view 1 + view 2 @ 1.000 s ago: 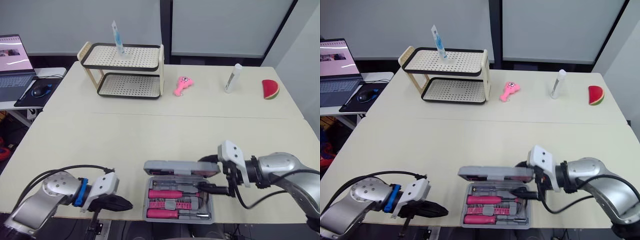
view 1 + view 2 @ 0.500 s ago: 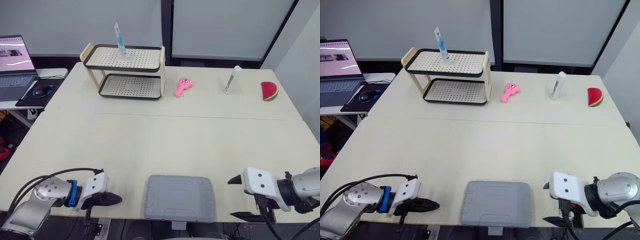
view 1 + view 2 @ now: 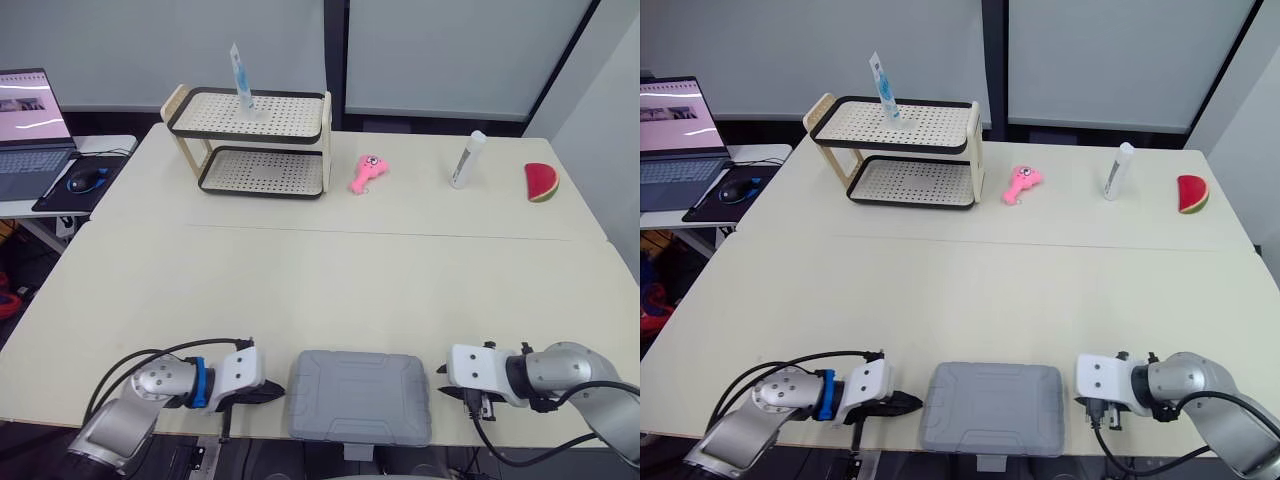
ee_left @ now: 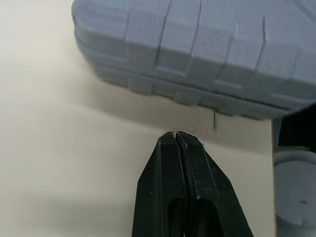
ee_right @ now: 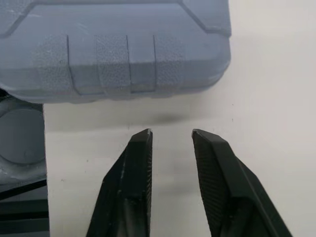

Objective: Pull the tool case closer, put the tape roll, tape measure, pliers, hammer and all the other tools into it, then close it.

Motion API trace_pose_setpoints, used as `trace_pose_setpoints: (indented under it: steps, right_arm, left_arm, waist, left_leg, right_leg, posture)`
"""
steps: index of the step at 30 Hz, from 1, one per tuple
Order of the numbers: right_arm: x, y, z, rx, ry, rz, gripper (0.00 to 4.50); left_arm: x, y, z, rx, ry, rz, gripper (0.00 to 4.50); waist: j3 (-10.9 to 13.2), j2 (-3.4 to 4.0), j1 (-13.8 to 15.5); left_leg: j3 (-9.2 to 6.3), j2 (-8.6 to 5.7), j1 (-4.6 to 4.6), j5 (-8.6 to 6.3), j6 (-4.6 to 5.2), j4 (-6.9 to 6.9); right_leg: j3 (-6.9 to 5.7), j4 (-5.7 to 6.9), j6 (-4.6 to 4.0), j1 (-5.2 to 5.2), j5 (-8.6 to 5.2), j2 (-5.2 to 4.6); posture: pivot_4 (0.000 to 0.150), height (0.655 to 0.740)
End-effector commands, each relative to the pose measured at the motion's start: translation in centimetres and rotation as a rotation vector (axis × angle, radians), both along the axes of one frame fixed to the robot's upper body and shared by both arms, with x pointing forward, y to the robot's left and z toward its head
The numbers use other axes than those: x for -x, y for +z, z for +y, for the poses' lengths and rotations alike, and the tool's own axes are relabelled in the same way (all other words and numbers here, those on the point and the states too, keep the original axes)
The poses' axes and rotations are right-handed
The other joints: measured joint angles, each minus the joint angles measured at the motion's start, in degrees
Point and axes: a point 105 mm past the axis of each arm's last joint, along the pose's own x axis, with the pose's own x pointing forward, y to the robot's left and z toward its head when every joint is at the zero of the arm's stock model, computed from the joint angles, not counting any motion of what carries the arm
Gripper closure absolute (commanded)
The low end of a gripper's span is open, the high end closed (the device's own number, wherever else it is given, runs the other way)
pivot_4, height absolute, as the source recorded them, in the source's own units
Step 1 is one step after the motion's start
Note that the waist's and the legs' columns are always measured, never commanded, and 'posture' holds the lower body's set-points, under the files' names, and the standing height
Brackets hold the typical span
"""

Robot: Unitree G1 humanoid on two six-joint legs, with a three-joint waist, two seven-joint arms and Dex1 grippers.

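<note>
Case (image 3: pixel 360 396) at table (image 3: pixel 300 290) near edge, between left gripper (image 4: pixel 174 133) and right gripper (image 5: pixel 170 134), apart from both. Far side, left to right: rack (image 3: pixel 262 145), toy (image 3: pixel 364 172), bottle (image 3: pixel 466 158), melon slice (image 3: pixel 541 181). Tube (image 3: pixel 238 78) on rack's top tier. Laptop (image 3: pixel 25 125), mouse (image 3: pixel 83 180) on side desk (image 3: pixel 100 146) left.

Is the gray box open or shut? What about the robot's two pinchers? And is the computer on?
Tool case: closed, lying flat.
Left gripper: shut, holding nothing.
Right gripper: open, holding nothing.
Laptop: lid open, screen lit.
White bottle: standing upright.
</note>
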Motion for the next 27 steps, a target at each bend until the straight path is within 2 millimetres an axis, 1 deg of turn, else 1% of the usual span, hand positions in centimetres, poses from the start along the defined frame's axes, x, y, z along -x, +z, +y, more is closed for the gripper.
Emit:
trace_pose_setpoints:
  steps: [1, 3, 6, 8, 10, 14, 17, 18, 21, 22, 23, 25, 27]
  right_arm:
    - [-0.4, 0.1, 0.8, -0.009, 0.026, -0.026, 4.05]
    - [-0.6, 0.2, 1.2, -0.023, 0.028, -0.029, 4.47]
    - [-0.7, 0.2, 1.2, -0.022, 0.026, -0.029, 4.49]
    - [-0.7, 0.5, 0.7, -0.004, 0.016, -0.029, 4.49]
    - [-0.7, 1.0, -0.5, 0.02, -0.019, -0.027, 4.49]
    - [-0.6, 2.6, -2.9, 0.057, -0.049, -0.051, 4.49]
    - [-0.2, 3.8, -3.7, 0.04, -0.03, -0.091, 4.49]
    - [-0.1, 4.2, -3.8, 0.031, -0.023, -0.099, 4.49]
    - [0.7, 6.8, -4.6, -0.005, 0.03, -0.123, 4.49]
    - [1.0, 7.4, -4.9, -0.009, 0.042, -0.109, 4.49]
    - [1.2, 7.7, -5.2, -0.012, 0.048, -0.097, 4.49]
    - [1.8, 8.9, -5.9, -0.02, 0.06, -0.048, 4.49]
    - [2.0, 9.9, -6.4, -0.016, 0.076, -0.031, 4.49]
  left_arm:
    - [0.1, 0.6, -1.3, 0.02, -0.023, -0.017, 4.5]
    - [0.2, 0.7, -1.7, 0.027, -0.023, -0.014, 4.5]
    - [0.0, 0.9, -2.0, 0.031, -0.019, -0.015, 4.5]
    - [-0.4, 1.4, -1.7, 0.027, -0.008, -0.026, 4.5]
    - [-1.2, 2.1, -0.6, 0.016, 0.022, -0.049, 4.5]
    - [-2.8, 3.8, 2.3, -0.011, 0.077, -0.09, 4.5]
    - [-3.5, 5.6, 3.9, 0.002, 0.093, -0.115, 4.5]
    - [-3.6, 5.9, 4.2, 0.001, 0.094, -0.122, 4.5]
    - [-3.9, 7.7, 6.5, -0.061, 0.132, -0.162, 4.5]
    - [-4.0, 8.1, 7.0, -0.078, 0.141, -0.178, 4.5]
    - [-4.1, 8.2, 7.3, -0.085, 0.144, -0.187, 4.5]
    - [-3.6, 8.9, 7.7, -0.091, 0.143, -0.17, 4.5]
    - [-3.0, 9.3, 7.7, -0.089, 0.143, -0.16, 4.5]
  waist:
    - [0.0, 0.0, 0.0]
    - [0.0, 0.01, 0.0]
    - [0.0, 0.01, 0.0]
    - [0.0, 0.01, 0.0]
    - [0.0, 0.01, 0.1]
    - [0.0, 0.01, 0.2]
    - [0.0, 0.02, 0.1]
    - [0.0, 0.02, 0.0]
    - [0.0, 0.02, -0.1]
    - [0.0, 0.0, -0.1]
    - [0.0, 0.0, -0.1]
    - [0.0, -0.01, 0.0]
    - [0.1, 0.0, -0.1]
  left_leg:
    - [0.0, 0.0, 0.0, 0.0, 0.0, 0.0]
    - [0.0, 0.0, 0.01, 0.0, 0.0, -0.01]
    - [0.0, 0.0, 0.01, 0.0, 0.0, 0.0]
    - [0.0, -0.01, 0.0, 0.0, 0.0, 0.01]
    - [0.0, -0.02, -0.01, 0.0, 0.0, 0.01]
    - [-0.03, -0.03, 0.0, 0.0, 0.0, 0.0]
    - [-0.05, -0.02, 0.04, 0.0, 0.0, 0.0]
    - [-0.05, -0.02, 0.05, 0.0, 0.0, 0.0]
    - [-0.02, -0.03, 0.05, 0.0, 0.0, 0.03]
    - [-0.02, -0.03, 0.06, 0.0, 0.0, 0.02]
    - [-0.02, -0.02, 0.1, 0.0, 0.0, 0.02]
    - [0.01, -0.02, 0.27, 0.0, 0.0, 0.0]
    - [0.02, -0.02, 0.33, 0.0, 0.0, 0.0]
  right_leg:
    - [0.0, 0.0, 0.0, 0.0, 0.0, 0.0]
    - [0.0, 0.01, 0.0, 0.0, 0.0, 0.0]
    - [0.0, 0.01, 0.0, 0.01, 0.0, 0.0]
    - [0.0, 0.01, 0.0, 0.01, 0.0, -0.01]
    - [-0.01, 0.01, 0.0, 0.01, 0.0, -0.02]
    - [-0.06, 0.03, 0.0, 0.03, 0.0, -0.05]
    - [-0.1, 0.07, -0.01, 0.05, 0.0, -0.04]
    - [-0.09, 0.08, -0.01, 0.08, 0.0, -0.04]
    - [-0.06, 0.07, 0.0, 0.11, 0.01, -0.06]
    - [-0.07, 0.07, 0.0, 0.11, 0.01, -0.06]
    - [-0.07, 0.07, 0.0, 0.14, 0.0, -0.05]
    - [-0.05, 0.02, 0.01, 0.34, -0.02, -0.05]
    - [-0.03, 0.0, 0.0, 0.39, 0.0, -0.06]
  posture:
    - [0.15, 0.735]
    - [0.15, 0.735]
    - [0.15, 0.735]
    - [0.15, 0.735]
    - [0.15, 0.735]
    - [0.15, 0.735]
    - [0.15, 0.735]
    - [0.15, 0.735]
    - [0.15, 0.735]
    - [0.15, 0.735]
    - [0.15, 0.735]
    - [0.15, 0.735]
    - [0.15, 0.735]
